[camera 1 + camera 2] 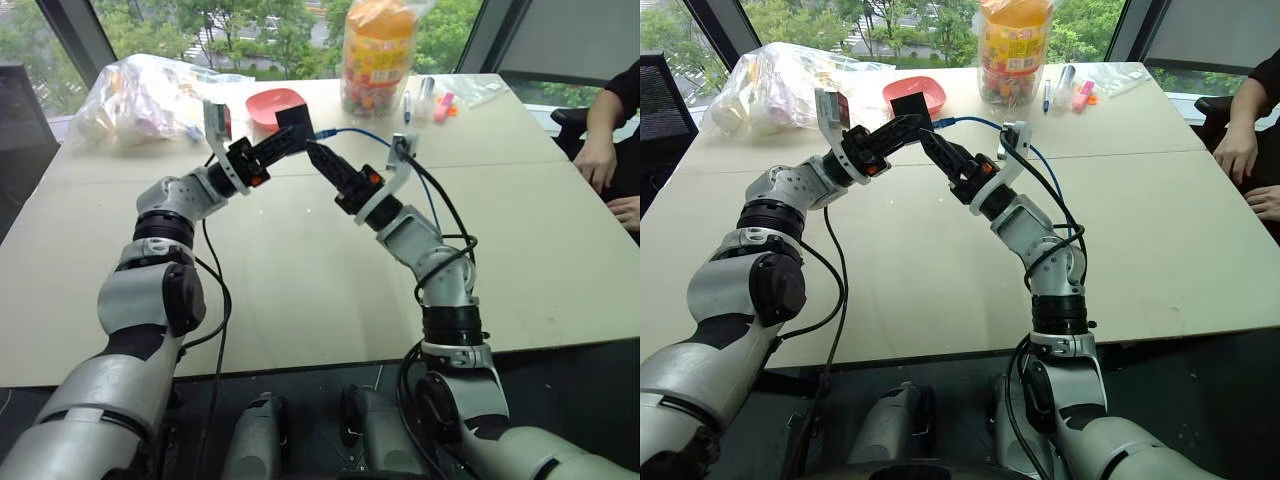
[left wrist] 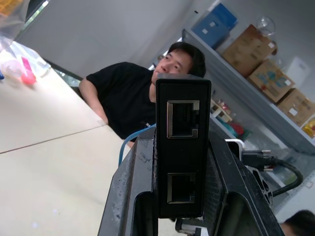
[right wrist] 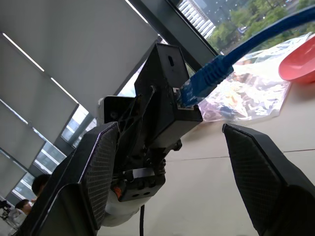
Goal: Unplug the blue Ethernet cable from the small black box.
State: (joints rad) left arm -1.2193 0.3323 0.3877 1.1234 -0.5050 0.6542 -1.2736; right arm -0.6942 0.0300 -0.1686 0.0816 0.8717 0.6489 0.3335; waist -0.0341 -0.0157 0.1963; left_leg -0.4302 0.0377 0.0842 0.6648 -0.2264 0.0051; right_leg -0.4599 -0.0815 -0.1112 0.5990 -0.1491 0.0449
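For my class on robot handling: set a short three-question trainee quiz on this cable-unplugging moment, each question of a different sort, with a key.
1. True or false: the blue Ethernet cable is still plugged into the small black box.
2. Which gripper clamps the box? A) left gripper B) right gripper C) neither
3. Fill in: in the left wrist view the box face shows ____ open ports.

Key
1. True: the plug sits in the box's side.
2. A: the left fingers are shut on the box; the right jaws stand open around the plug, not yet gripping.
3. Two.

red bowl (image 1: 274,105), snack jar (image 1: 378,55), plastic bag (image 1: 140,98)
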